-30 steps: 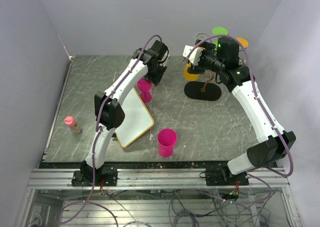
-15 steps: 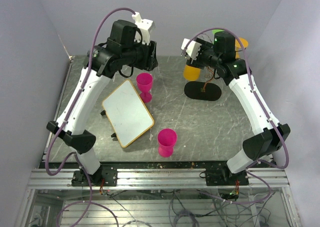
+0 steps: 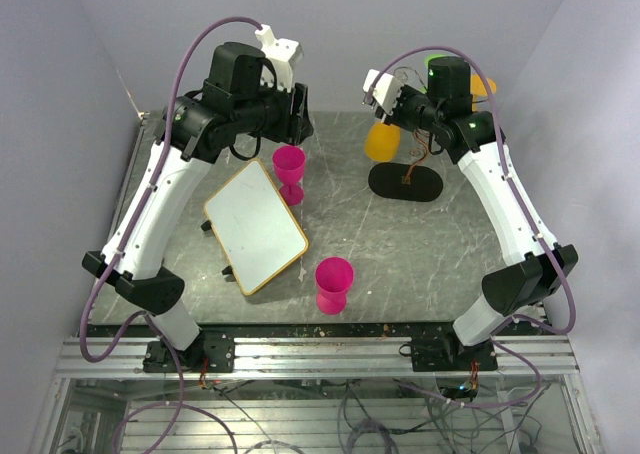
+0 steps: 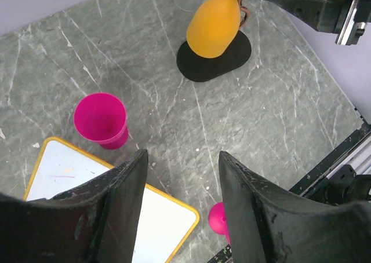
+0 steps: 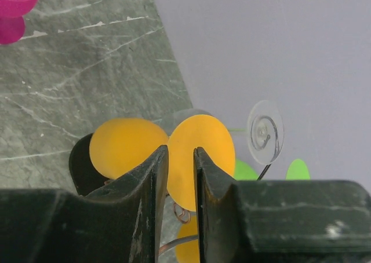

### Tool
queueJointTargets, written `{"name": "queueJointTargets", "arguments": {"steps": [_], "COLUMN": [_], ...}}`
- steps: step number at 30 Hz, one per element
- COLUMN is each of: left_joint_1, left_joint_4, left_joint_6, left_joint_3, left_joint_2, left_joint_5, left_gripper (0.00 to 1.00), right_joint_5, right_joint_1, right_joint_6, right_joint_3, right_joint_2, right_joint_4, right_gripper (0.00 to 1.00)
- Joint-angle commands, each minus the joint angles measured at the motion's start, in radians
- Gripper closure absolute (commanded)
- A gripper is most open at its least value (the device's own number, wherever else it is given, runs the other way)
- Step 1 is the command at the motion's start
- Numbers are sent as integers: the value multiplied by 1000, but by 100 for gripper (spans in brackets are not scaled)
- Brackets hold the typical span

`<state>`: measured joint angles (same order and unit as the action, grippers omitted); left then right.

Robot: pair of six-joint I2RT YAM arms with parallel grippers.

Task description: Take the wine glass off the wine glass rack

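The orange glass (image 4: 213, 26) hangs bowl-down on the rack (image 4: 232, 53), at the far right of the worktop (image 3: 420, 244), its bowl just above the rack's flat black base. The right gripper (image 5: 181, 150) is raised to the top of that glass. In the right wrist view its jaws stand close together with only a narrow gap, and orange shows through it. I cannot tell whether they actually pinch the glass or only flank it. A green glass (image 3: 438, 62) and a clear one (image 5: 265, 131) show at the rack's far side, by the back wall

The left gripper (image 4: 182, 159) is released and holds nothing. Its jaws are spread wide, high above the worktop and well apart from the rack. Below it a pink glass (image 3: 289, 161) stands upright, just beside the far corner of a yellow-framed whiteboard (image 3: 255, 224) lying on the worktop. A second pink glass (image 3: 334, 282) stands upright nearer the arm bases, just beside the whiteboard's near corner
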<state>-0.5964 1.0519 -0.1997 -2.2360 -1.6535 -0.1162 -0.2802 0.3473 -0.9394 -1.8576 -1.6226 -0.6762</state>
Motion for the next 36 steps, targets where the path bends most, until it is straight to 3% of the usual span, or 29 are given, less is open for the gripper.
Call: {"name": "queueJointTargets", "arguments": {"steps": [1, 5, 6, 8, 9, 16, 36], "left_joint_1": [6, 6, 6, 6, 6, 6, 6], "left_joint_4": [-6, -11, -13, -16, -18, -9, 0], "left_joint_6": [-7, -11, -12, -13, -13, -11, -9], "left_joint_3": [2, 3, 4, 10, 13, -10, -25], "left_joint_2": [31, 34, 34, 35, 37, 28, 39], "left_joint_5": [7, -1, -4, -10, -10, -14, -7], "left_gripper": [38, 38, 38, 38, 38, 38, 37], "right_joint_5": [-10, -21, -17, 6, 14, 79, 28], "right_joint_1": [0, 0, -1, 0, 0, 0, -2], "right_joint_6": [27, 29, 30, 33, 28, 33, 50], "right_joint_3": [-28, -38, -32, 5, 19, 21, -93], "right_joint_2": [13, 17, 21, 33, 38, 6, -28], "right_joint_4": [-20, -25, -18, 16, 31, 43, -58], "right_gripper": [78, 84, 80, 60, 55, 48, 91]}}
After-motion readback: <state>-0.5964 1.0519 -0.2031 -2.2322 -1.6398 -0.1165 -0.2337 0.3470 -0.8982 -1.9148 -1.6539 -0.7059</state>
